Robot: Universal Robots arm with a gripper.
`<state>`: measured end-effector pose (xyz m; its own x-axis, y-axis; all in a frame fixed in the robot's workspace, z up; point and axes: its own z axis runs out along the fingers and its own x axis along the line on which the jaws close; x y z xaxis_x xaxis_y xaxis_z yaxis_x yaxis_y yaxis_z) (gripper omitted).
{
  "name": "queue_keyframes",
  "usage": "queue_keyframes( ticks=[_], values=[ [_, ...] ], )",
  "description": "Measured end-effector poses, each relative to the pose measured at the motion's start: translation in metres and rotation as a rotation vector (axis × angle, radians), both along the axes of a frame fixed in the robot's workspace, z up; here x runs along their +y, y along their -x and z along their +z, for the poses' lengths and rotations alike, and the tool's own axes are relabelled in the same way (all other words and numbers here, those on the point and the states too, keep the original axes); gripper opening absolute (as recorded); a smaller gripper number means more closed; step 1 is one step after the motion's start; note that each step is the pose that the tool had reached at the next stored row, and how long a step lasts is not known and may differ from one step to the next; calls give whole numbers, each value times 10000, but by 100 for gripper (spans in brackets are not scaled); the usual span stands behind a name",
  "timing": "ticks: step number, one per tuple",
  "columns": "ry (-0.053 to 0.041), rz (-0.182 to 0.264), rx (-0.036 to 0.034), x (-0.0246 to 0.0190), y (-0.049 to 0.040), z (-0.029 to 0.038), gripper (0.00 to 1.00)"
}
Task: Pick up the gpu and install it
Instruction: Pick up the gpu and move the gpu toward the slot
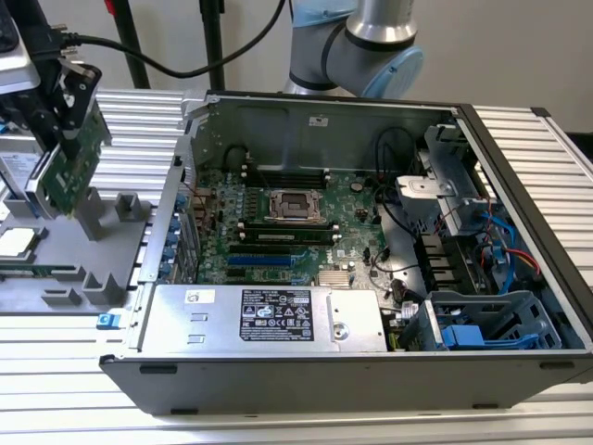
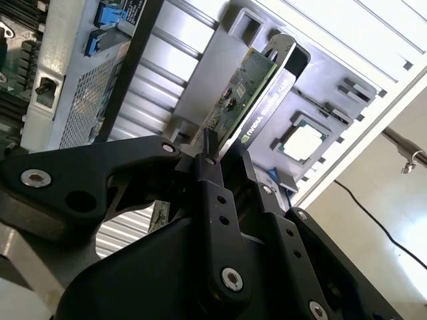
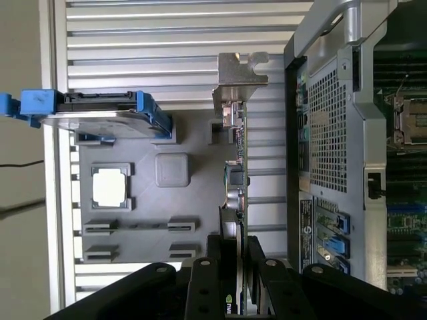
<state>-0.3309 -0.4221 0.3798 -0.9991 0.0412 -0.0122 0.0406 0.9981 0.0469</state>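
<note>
At the exterior view's left, gripper (image 1: 68,139): closed on the gpu, with only the card's thickness between the fingers.
Fingers (image 2: 212,183): black, and in both wrist views they press against the two faces of the card near its middle.
Gpu (image 1: 67,176): hangs tilted below the gripper, over the gray tray and well apart from the computer case. Its lower edge is close to the tray, but I cannot tell whether it touches.
Gpu in the first wrist view (image 3: 235,180): seen edge-on, with the silver bracket (image 3: 239,73) at the end far from the fingers.
Gpu in the second wrist view (image 2: 257,90): the green face shows, with a black layer behind it.
Tray (image 1: 111,250): a gray moulded holder on the slatted table, just beside the case on the exterior view's left.
Processor chip (image 3: 109,187): lies flat in a square pocket of the tray.
Hard drive (image 3: 100,115): silver with blue rails, sits at one end of the tray.
Computer case (image 1: 371,371): lies flat on the table with its inside facing up.
Motherboard (image 1: 296,222): green, on the floor of the case, with a blue slot (image 1: 259,261) on its near part.
Power supply (image 1: 269,320): a silver box along the near wall of the case.
Arm (image 1: 357,42): a gray and light-blue joint behind the far wall of the case.
Table (image 1: 519,139): ribbed metal slats under everything.
</note>
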Motion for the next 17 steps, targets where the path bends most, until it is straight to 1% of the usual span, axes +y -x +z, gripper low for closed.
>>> queue_keyframes(
  ticks=[9, 17],
  values=[
    [0, 0, 0, 0, 0, 63, 0],
    [0, 0, -1, 0, 0, 132, 0]
  ],
)
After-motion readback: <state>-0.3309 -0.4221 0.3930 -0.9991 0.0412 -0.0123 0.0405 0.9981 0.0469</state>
